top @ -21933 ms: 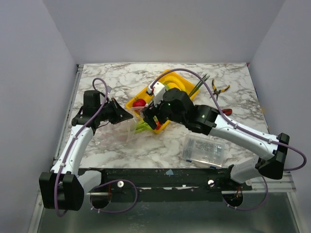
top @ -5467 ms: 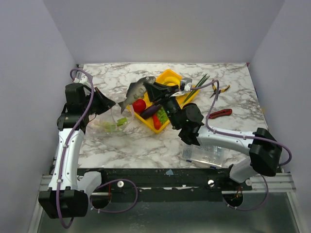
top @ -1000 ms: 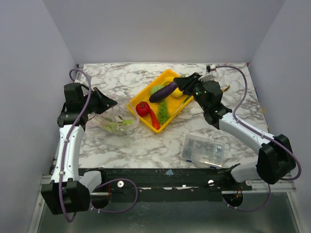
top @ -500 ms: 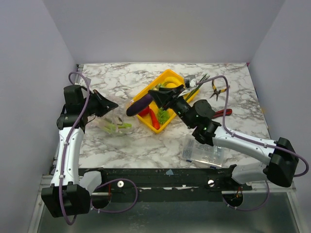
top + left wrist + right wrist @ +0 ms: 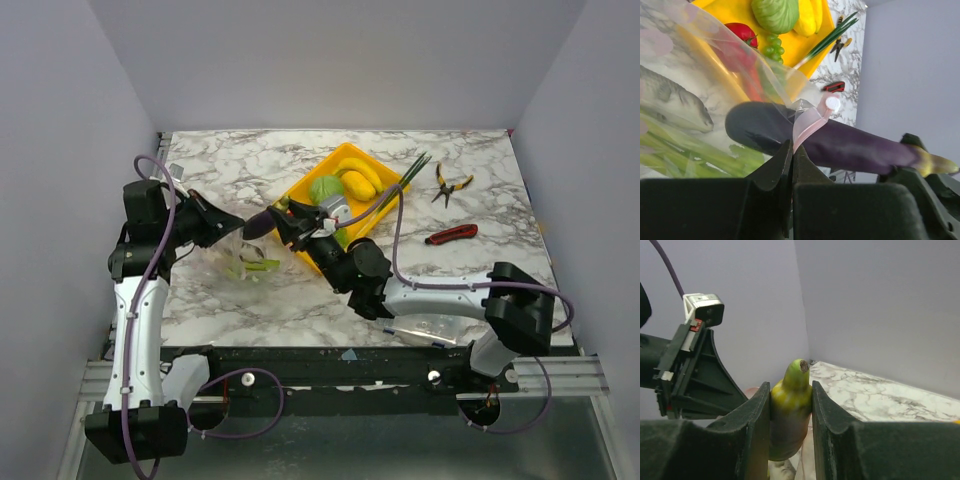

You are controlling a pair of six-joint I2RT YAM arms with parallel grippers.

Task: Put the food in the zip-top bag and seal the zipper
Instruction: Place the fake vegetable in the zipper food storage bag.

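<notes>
One eggplant (image 5: 840, 145) was on its way into the zip-top bag (image 5: 700, 75). The right pincer (image 5: 791, 395) gripped it by the yellow-green stem end, jaws closed against both sides of it, and held the dark body out toward the bag's mouth. The left pincer (image 5: 791, 150) was pinched tight on the pink zipper (image 5: 807, 127), lifting that edge so the mouth gaped toward the eggplant. The rounded tip seemed to sit just inside the plastic, though the crinkled film made that hard to confirm. A grey fish (image 5: 675, 102) and green leek (image 5: 670, 150) stalks already lay in the bag, which sagged onto the marble surface (image 5: 260, 160).

The step in hand was loading, partway done. A cabbage (image 5: 775, 14), bananas (image 5: 810, 15) and a red tomato (image 5: 740, 32) waited in the yellow tray (image 5: 725, 12) just beyond.

The next move probably called for pushing the eggplant deeper along its own length; the right pincer should let go only once most of it was past the zipper; the left should keep the mouth raised, since a slack edge could let the eggplant slide out.
</notes>
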